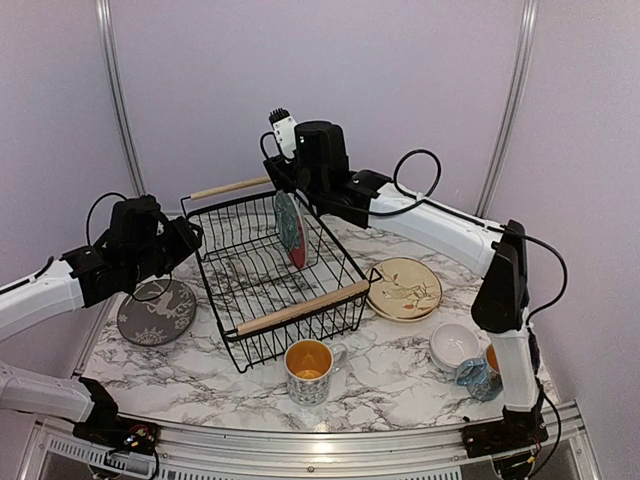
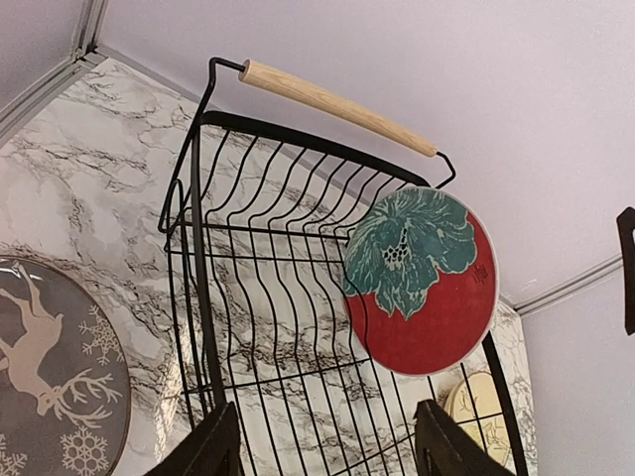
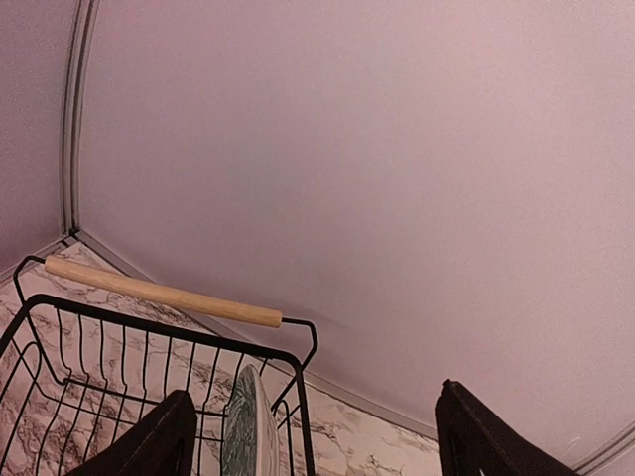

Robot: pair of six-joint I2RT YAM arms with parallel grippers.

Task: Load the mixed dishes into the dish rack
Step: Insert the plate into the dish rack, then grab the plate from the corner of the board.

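The dish rack [image 1: 300,309] stands mid-table. The red plate with the teal leaf [image 1: 291,230] stands on edge inside it, against the right wall. My right gripper [image 1: 287,185] hovers just above the plate, jaws wide apart and off it. In the right wrist view the plate's rim [image 3: 248,426] rises between the open fingers [image 3: 164,441]. My left gripper [image 1: 188,240] is open and empty at the rack's left rim, facing the red plate [image 2: 422,283] through the wires [image 2: 195,248]. The grey reindeer plate [image 1: 157,311] lies left of the rack, under the left arm.
A tan plate [image 1: 404,288] lies right of the rack. An orange-lined mug [image 1: 309,372] stands in front of it. A white bowl and a second mug [image 1: 478,375] sit by the right arm's base. The back wall is close behind the rack.
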